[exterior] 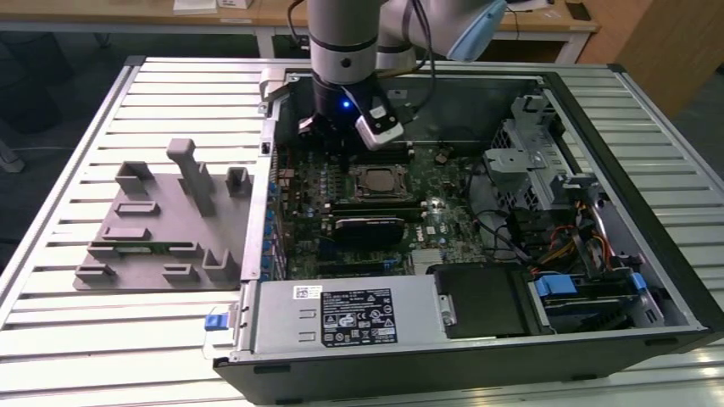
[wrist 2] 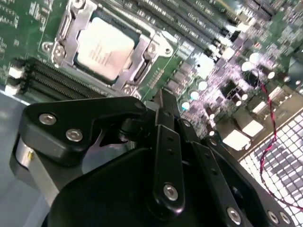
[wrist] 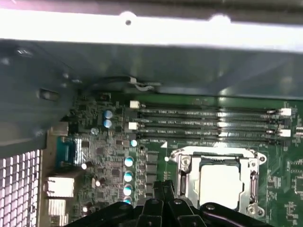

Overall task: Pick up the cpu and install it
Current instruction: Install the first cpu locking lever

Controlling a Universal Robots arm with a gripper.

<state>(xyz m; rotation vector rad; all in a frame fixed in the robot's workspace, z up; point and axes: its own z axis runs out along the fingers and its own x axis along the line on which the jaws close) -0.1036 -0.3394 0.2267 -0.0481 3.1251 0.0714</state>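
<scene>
The cpu [exterior: 377,181] is a silvery square chip lying flat inside the metal-framed socket [exterior: 353,172] on the green motherboard of an open computer case. Both wrist views show it there too, cpu [wrist 2: 105,51] and cpu [wrist: 222,182], with the socket frame [wrist 2: 66,28] around it. My gripper [exterior: 325,131] hangs over the board near the case's rear wall, towards the exterior view's left of the socket and apart from the chip. Its black fingers [wrist 2: 163,101] meet at the tips with nothing between them; the gripper [wrist: 163,187] sits beside the socket.
A grey fixture block [exterior: 158,225] with slots and posts rests on the slatted table at the exterior view's left. Inside the case are a black card [exterior: 368,229], a power supply [exterior: 339,318], a drive cage with cables [exterior: 543,170] and memory slots [wrist: 213,123].
</scene>
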